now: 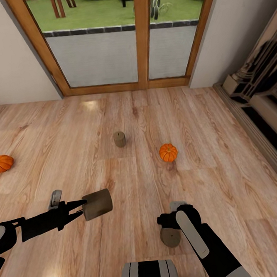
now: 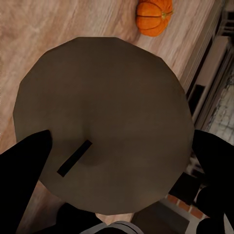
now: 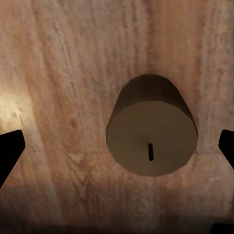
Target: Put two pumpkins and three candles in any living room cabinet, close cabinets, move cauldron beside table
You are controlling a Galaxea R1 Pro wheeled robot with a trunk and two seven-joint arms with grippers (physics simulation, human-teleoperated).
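The left pincer point(image 1: 80, 205) grips one candle point(image 1: 97, 204) lifted off the floor, its axis lying sideways. The right pincer point(image 3: 117, 146) is spread wide straight above a second candle point(image 3: 152, 131), upright on the floor point(image 1: 224, 165), so that arm is nearest. A third candle point(image 1: 120, 139) and two pumpkins point(image 1: 168, 152) lie farther off.

The room is bright and even. Daylight comes in through the glass door point(image 1: 124, 35) at 12 o'clock, and the grass outside glows. The wood floor point(image 1: 223, 157) has a pale shiny patch at 11 o'clock and another at 7 o'clock. Shadows are soft and small, just a dark smudge under each pumpkin point(image 1: 168, 152) and candle point(image 1: 120, 139). Lines bend a bit at the edges. The wrist views look soft and blurry, with a glow at 9 o'clock on the right one.
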